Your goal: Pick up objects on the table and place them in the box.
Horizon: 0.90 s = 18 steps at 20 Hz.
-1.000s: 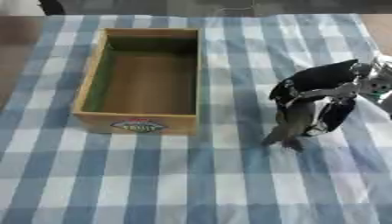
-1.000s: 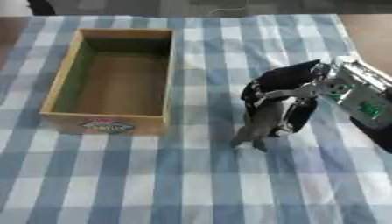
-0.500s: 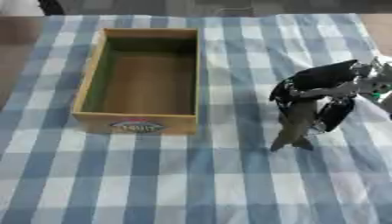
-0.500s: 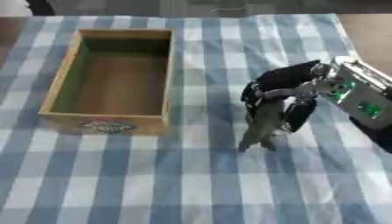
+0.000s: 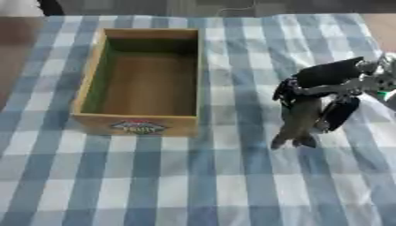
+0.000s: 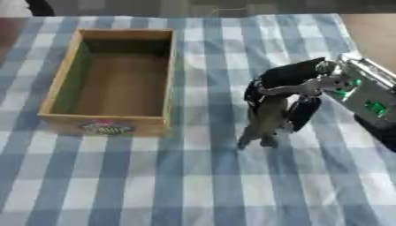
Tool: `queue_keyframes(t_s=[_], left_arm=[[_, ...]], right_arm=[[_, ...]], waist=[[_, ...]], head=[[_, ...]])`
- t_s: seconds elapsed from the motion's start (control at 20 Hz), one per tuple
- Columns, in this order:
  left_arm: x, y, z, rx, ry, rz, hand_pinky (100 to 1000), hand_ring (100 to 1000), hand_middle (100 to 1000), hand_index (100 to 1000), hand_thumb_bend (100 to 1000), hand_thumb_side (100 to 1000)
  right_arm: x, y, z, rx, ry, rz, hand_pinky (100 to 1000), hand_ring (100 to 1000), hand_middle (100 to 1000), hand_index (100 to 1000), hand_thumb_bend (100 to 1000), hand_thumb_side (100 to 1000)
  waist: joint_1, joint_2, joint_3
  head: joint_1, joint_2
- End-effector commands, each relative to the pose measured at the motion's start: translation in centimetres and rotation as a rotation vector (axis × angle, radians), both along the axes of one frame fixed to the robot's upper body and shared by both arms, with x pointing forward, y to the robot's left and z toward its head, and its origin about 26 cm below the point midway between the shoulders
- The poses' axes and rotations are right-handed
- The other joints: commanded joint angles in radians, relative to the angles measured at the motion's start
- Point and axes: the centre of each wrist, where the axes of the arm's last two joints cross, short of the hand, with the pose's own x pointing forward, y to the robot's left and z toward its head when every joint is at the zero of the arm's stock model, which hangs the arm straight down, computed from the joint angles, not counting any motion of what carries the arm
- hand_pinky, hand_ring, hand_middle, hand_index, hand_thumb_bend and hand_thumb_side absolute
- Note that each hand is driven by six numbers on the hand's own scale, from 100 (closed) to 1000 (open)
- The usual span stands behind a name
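Observation:
An open wooden box (image 5: 143, 77) with a green inner wall and a label on its front stands at the left of the table, and I see nothing inside it. To its right my right hand (image 5: 329, 84) comes in from the right edge, fingers curled down round a grey-brown fish-shaped object (image 5: 296, 123). The object hangs head up, and its forked tail is at or just above the cloth. My left hand shows in neither view.
A blue and white checked cloth (image 5: 193, 185) covers the table. Bare brown tabletop shows at the top left corner (image 5: 15, 31) and top right corner (image 6: 371, 26). No other loose objects are in view.
My right hand has lifted slightly, with the fish-shaped object hanging straighter under it. The box has not moved.

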Motion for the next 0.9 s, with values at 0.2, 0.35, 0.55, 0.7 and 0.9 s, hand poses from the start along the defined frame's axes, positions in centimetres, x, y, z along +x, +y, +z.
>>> queue_keyframes(t_s=[0.2,0.35,0.55,0.7,0.9], left_arm=[[-0.4,0.2,0.9,0.018,-0.033,0.004,828,837,784,787,100,621],[-0.4,0.2,0.9,0.020,-0.034,0.005,828,837,784,788,100,621],[-0.4,0.3,0.9,0.023,-0.034,0.005,828,837,784,788,100,621],[-0.4,0.3,0.9,0.023,-0.035,0.006,828,837,784,788,100,621],[-0.4,0.3,0.9,0.023,-0.035,0.006,828,837,784,788,100,621]], right_arm=[[-0.5,0.0,2.4,-0.189,0.004,0.168,815,850,436,469,100,100],[-0.6,0.5,3.7,-0.187,-0.037,0.172,822,854,431,459,100,100],[-0.8,1.1,5.3,-0.180,-0.086,0.174,825,857,427,452,100,100],[-0.8,1.3,5.7,-0.176,-0.096,0.174,825,857,427,452,100,100],[-0.8,1.3,5.7,-0.176,-0.097,0.174,825,857,427,452,100,100]], waist=[[0.000,-0.020,-0.001],[-0.001,-0.024,-0.002],[-0.003,-0.028,-0.004],[-0.004,-0.029,-0.004],[-0.004,-0.029,-0.004]], head=[[0.000,-0.011],[0.001,-0.010],[0.001,-0.009],[0.002,-0.010],[0.002,-0.010]])
